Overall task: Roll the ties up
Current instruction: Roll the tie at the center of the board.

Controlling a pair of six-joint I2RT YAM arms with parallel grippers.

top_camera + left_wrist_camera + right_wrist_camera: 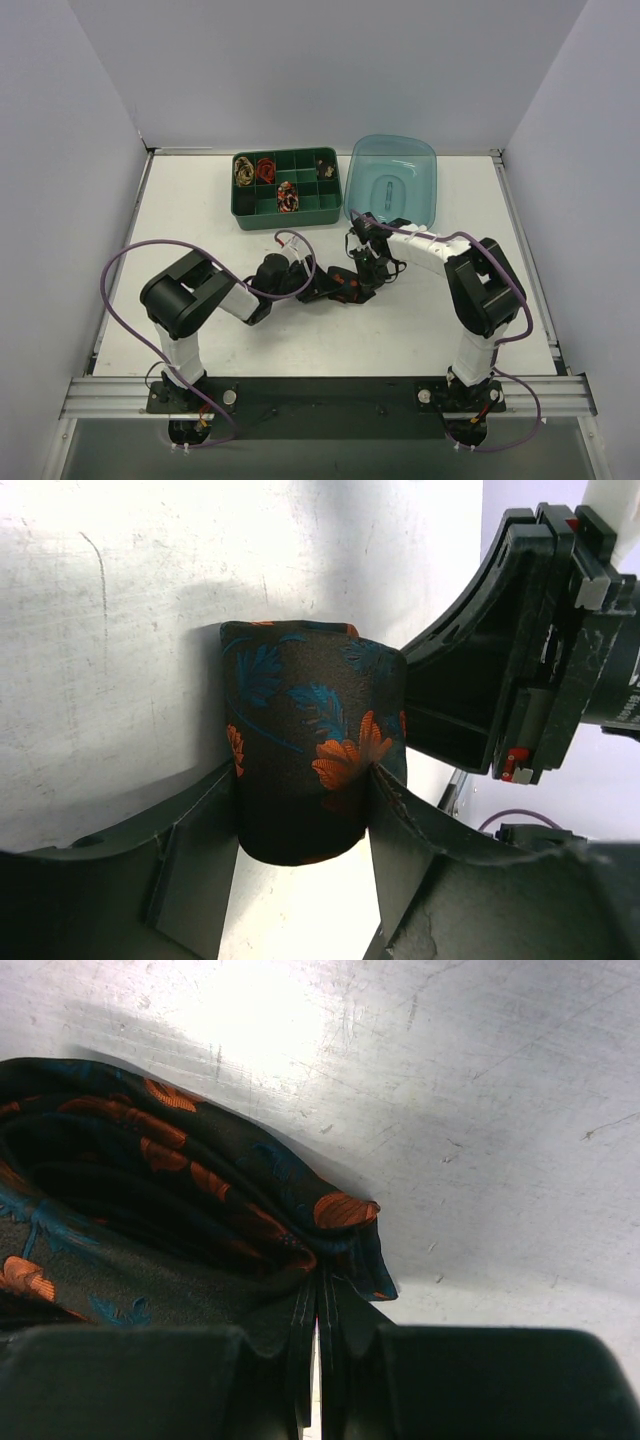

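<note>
Tie [345, 287] in dark cloth with orange and teal flowers lies near the centre of the white surface [200, 200], already wound into a fat coil. The left gripper [328, 285] reaches it from 9 o'clock. In the left wrist view its fingers [200, 860] straddle the coil and rest against both sides, spread about as wide as the coil itself. The right gripper [362, 272] meets the tie from 3 o'clock. It is pressed together and pinches a fold at the coil's outer edge, as the right wrist view shows. This roll looks close to finished. What seems left is to secure the loose end and carry the coil to the tray.

At 11 o'clock from the tie stands a green divided tray [290, 223]. Reading from its 9 o'clock side across, the back row holds a gold and black coil [244, 170], then a red coil [265, 169]. A dark item [326, 167], too small to identify, sits in the corner compartment at the 3 o'clock end. A black and orange coil [288, 196] sits in the front row near the middle. So at least three ties appear rolled and stowed, other compartments look unfilled, and no unrolled tie shows on the surface.

A clear blue tub [392, 180] rests just beside the tray, at 1 o'clock from the tie. A purple cable [120, 260] arcs out from the left arm. A smaller loop of it rises between the tie and the tray and could snag. The two arms are also crowded closely together.
</note>
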